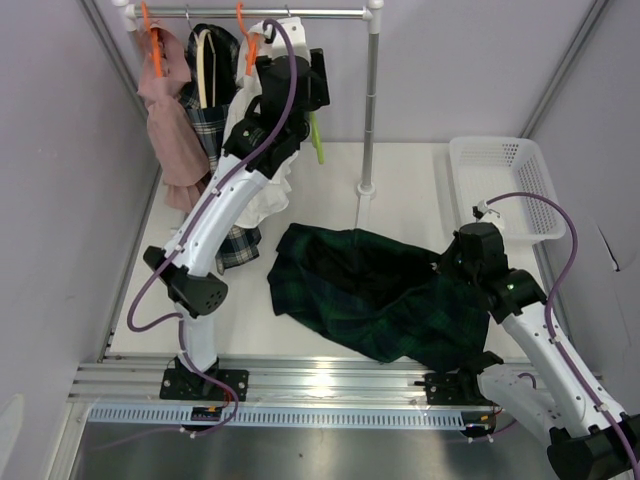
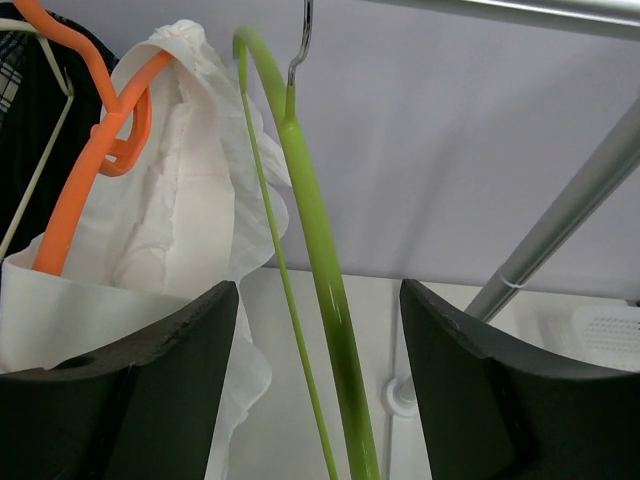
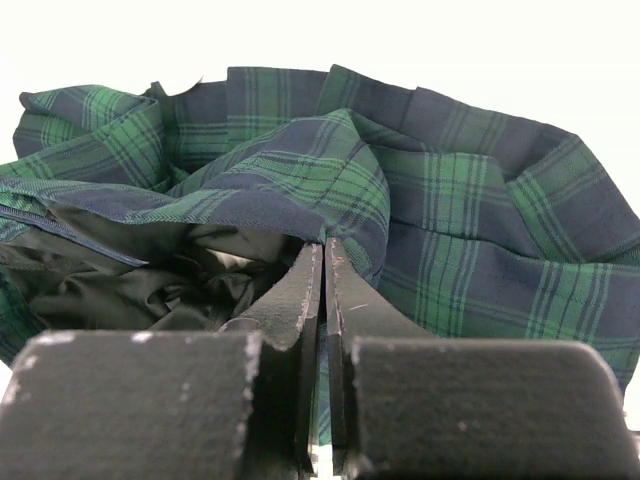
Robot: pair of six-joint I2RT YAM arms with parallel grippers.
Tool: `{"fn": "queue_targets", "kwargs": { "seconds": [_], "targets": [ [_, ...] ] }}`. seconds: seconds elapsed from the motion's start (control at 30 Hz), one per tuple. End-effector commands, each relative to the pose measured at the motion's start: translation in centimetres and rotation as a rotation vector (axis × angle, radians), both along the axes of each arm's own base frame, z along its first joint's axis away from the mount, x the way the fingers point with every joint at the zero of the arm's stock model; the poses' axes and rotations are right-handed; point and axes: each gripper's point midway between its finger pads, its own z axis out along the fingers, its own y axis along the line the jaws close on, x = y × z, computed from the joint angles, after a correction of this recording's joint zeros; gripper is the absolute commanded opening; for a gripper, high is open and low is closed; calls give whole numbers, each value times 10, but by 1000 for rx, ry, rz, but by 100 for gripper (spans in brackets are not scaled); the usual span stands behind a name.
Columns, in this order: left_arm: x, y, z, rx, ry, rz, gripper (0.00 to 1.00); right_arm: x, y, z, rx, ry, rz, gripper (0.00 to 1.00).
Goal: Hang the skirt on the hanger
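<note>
The dark green plaid skirt point(image 1: 380, 290) lies crumpled on the white table and fills the right wrist view point(image 3: 450, 190). My right gripper point(image 1: 447, 264) point(image 3: 324, 250) is at the skirt's right edge. Its jaws are pressed together with a thin fold of the plaid cloth between them. The lime green hanger point(image 1: 318, 140) hangs by its metal hook from the rail. In the left wrist view the green hanger point(image 2: 320, 260) runs down between my fingers. My left gripper point(image 1: 308, 88) point(image 2: 320, 400) is open around it, with its jaws apart from the plastic.
A metal rail point(image 1: 290, 14) on a pole point(image 1: 370, 110) carries a pink garment and a white ruffled garment point(image 2: 190, 230) on orange hangers point(image 2: 90, 170) and a plaid garment on a cream hanger. A white basket point(image 1: 500, 185) stands at the back right.
</note>
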Motion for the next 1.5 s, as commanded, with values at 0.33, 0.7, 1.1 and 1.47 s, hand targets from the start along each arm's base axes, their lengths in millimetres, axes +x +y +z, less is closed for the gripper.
{"fn": "queue_targets", "kwargs": {
  "seconds": [0.33, 0.7, 1.1, 1.47],
  "targets": [
    [10, -3, -10, 26, 24, -23, 66, 6, 3, 4, 6, -35, 20, 0],
    [9, -1, -11, 33, 39, -58, 47, 5, 4, 4, 5, -33, 24, 0],
    [0, 14, 0, 38, 40, -83, 23, 6, 5, 4, 8, -35, 27, 0],
    [-12, 10, 30, 32, -39, -242, 0, 7, 5, 7, 9, -41, 30, 0]
  ]
}}
